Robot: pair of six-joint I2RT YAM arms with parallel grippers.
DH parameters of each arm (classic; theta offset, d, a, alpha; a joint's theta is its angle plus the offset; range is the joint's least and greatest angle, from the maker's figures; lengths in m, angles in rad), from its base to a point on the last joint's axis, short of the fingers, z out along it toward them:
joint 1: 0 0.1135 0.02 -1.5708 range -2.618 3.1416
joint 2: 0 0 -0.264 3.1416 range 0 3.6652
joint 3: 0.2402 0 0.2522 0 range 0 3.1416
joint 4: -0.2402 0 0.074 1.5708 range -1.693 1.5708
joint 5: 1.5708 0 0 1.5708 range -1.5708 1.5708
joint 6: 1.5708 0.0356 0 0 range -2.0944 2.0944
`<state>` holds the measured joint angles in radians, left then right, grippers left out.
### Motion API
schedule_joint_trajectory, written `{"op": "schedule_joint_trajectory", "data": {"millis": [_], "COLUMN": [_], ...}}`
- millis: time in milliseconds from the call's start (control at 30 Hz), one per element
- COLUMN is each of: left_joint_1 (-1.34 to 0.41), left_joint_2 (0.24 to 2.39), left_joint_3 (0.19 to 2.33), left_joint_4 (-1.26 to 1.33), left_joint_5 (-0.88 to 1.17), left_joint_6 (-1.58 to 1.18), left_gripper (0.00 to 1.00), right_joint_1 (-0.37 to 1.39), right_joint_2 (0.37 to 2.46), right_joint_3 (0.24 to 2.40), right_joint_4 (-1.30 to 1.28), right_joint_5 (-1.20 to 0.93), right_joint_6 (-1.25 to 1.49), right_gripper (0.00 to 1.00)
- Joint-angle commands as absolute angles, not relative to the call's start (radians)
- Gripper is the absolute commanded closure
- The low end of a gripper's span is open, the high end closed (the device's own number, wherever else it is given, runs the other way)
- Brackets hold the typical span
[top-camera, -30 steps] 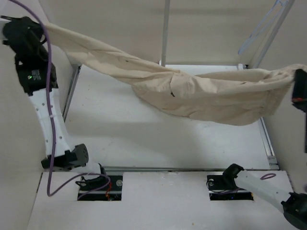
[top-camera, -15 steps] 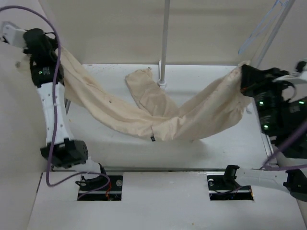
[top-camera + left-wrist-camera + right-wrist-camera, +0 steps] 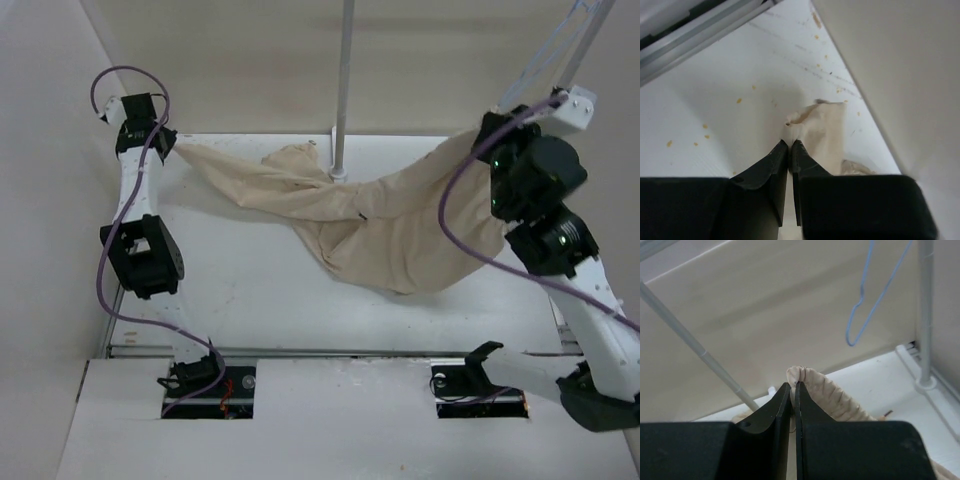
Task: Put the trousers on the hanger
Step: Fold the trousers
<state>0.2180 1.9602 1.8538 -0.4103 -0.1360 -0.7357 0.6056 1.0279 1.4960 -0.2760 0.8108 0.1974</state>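
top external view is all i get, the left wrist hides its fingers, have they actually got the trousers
Observer: The left wrist view shows the left gripper shut on only a small tip of the trousers, pinched at the very fingertips.
Operator: and the right one
Observer: The right gripper is shut on a gathered edge of the cloth, also right at its fingertips.
Operator: hanger touching the cloth
Observer: No; in the right wrist view the hanger hangs beyond the fingertips, up and to the right, apart from the cloth.
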Motion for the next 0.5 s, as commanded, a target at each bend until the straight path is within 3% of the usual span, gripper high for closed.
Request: {"op": "schedule_joint_trajectory", "data": {"millis": [0,133,233,467], "left_joint_1": [0.242,0.252,0.268,0.309], "left_joint_2": [1.845,1.812,1.789,1.801], "left_joint_3": [1.968,2.103,2.145,1.879], "left_joint_4": [-0.380,-0.426,-0.452,-0.446], "left_joint_5": [-0.143,-0.132,-0.129,-0.207], "left_joint_6": [-0.747,-0.764,-0.764,-0.767], "left_gripper": [0.95,0.95,0.95,0.94], "right_joint_1": [0.490,0.490,0.567,0.579], "right_joint_2": [1.194,1.344,1.280,0.795], "right_joint_3": [1.656,1.986,2.028,1.282], "right_joint_4": [-0.297,-0.379,-0.347,-0.267], "right_joint_5": [0.479,0.396,0.457,0.514], "right_joint_6": [0.394,0.399,0.322,0.474], "right_gripper": [0.97,0.98,0.97,0.96]}}
